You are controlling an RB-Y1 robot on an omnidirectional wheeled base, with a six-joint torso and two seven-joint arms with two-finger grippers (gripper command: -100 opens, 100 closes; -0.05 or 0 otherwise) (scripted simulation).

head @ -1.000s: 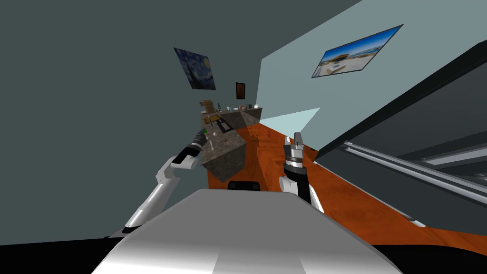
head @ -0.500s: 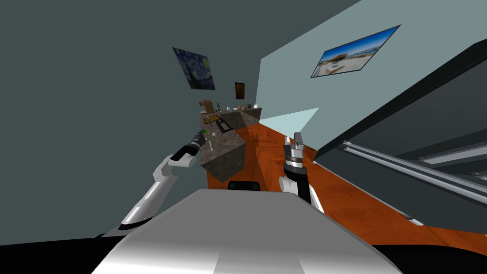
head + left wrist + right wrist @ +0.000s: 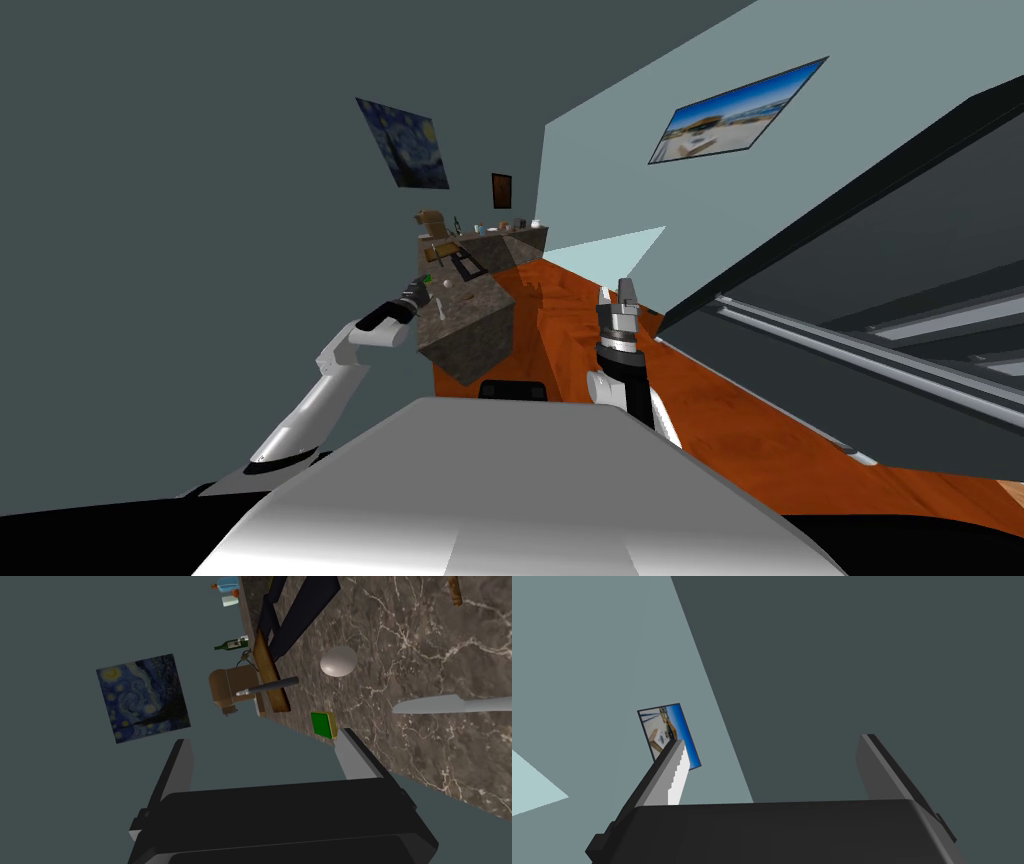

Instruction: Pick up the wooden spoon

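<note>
left arm: reaches out to the near corner of the dark marbled tabletop. left hand is at the tabletop's wall-side edge, open, nothing between the fingers.

left wrist view, left to right:
- left hand open, fingers spread wide. one finger is over the grey wall, the other over the tabletop edge.
- blue swirl painting on the wall, ahead of the wall-side finger.
- brown boxy appliance, further ahead, at the tabletop's wall side. green bottle beyond it, lying flat as the view shows it.
- wooden board along that edge, with a dark-handled tool across its near end.
- green block with a yellow edge, just past the tip of the tabletop-side finger. cannot tell whether they touch.
- white egg-shaped ball, ahead of the block, apart from it.
- light grey blade-shaped piece, flat on the tabletop, off to the outer side of that finger.
- wooden spoon: taken to be the brown shaft far ahead of the hand, past the ball and the blade, cut off by the edge of the view. well apart from the fingers.

right arm: held low in front of me, over the orange floor. right hand open, fingers apart, nothing held.
</note>
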